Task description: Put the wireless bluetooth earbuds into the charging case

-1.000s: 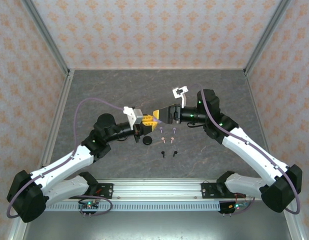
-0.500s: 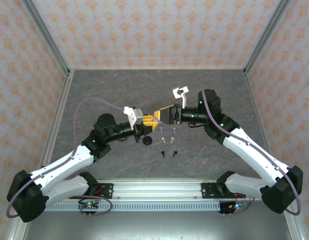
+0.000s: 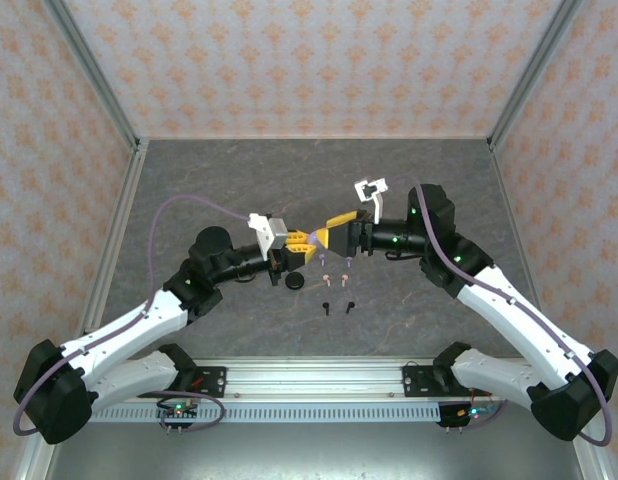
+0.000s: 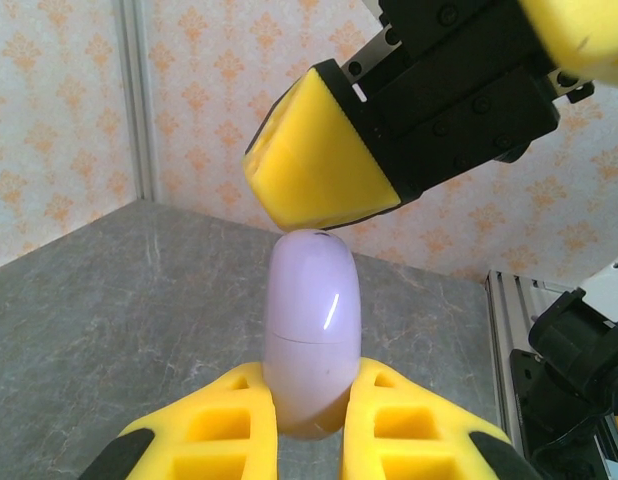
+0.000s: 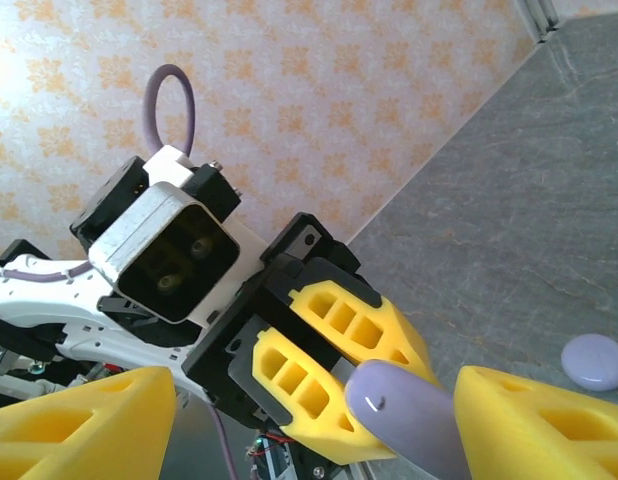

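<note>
Holding the lilac charging case (image 4: 312, 330) aloft, the left gripper (image 4: 309, 405) is clenched on its base; the right gripper (image 3: 331, 232) stands spread around its top. The earbuds (image 3: 327, 277) lie on the surface (image 3: 239, 180) below, none inserted.

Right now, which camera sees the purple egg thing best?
Left wrist: the lilac case stands big and nearly whole, clamped in the left gripper. The right wrist view catches its rounded end. From above it is too small to make out.

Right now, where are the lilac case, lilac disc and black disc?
lilac case (image 4: 311, 300): left wrist view, upper shell.
lilac disc (image 5: 594, 362): right wrist view, top face.
black disc (image 3: 294, 281): top external view, centre.
</note>
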`<move>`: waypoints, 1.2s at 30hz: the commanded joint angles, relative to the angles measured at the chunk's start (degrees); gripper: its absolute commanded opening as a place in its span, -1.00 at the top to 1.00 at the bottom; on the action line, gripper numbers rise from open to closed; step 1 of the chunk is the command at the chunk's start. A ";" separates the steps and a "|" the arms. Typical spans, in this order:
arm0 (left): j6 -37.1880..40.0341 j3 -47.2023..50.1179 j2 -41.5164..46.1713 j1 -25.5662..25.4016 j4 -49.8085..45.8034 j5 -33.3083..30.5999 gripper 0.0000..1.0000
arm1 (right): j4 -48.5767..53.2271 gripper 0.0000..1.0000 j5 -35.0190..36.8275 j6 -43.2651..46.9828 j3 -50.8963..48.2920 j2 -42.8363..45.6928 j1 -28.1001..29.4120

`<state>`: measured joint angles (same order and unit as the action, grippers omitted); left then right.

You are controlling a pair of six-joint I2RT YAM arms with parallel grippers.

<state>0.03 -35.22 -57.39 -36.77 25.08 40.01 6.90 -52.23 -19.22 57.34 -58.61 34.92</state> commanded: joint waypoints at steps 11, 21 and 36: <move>-0.41 -1.96 -1.69 -0.32 -1.32 -5.62 1.00 | 7.37 -0.51 16.86 5.14 0.69 6.14 -0.27; -8.08 -10.09 -13.82 4.03 -11.89 -18.69 1.00 | 14.29 -0.52 32.61 4.10 -0.15 8.34 -0.63; -20.72 -37.82 -46.56 20.70 -34.99 -2.64 1.00 | 14.49 -0.53 35.36 -1.06 -2.54 6.95 -1.34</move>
<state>-19.07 -67.85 -100.40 -16.71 -3.01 30.76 21.32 -17.93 -18.85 55.44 -51.53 33.91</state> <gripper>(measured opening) 0.134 0.764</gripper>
